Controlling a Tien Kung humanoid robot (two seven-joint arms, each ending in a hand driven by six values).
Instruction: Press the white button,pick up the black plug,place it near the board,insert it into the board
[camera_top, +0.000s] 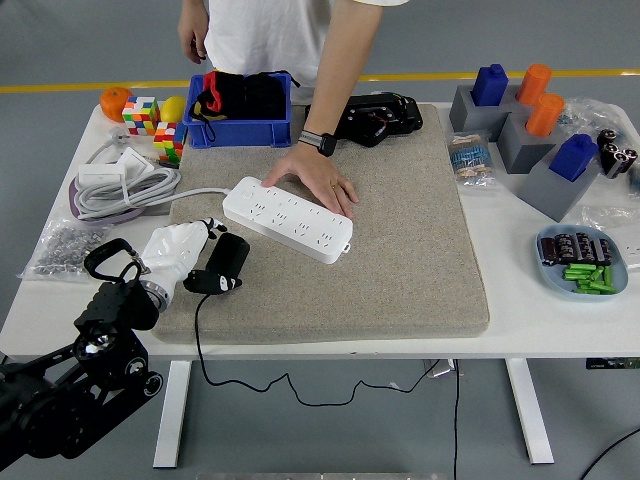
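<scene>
The black plug (222, 262) was held by the left hand (178, 252) beside the power strip (288, 219); no writing was legible.

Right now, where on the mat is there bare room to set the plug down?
The mat is bare right of the power strip and along its near edge. It is crowded at the left, around the left hand, black plug and person's hand.

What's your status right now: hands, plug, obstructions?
Left hand beside black plug, grip unclear. Plug lies on mat, just short of power strip. Person's hand rests on strip's far edge.
</scene>
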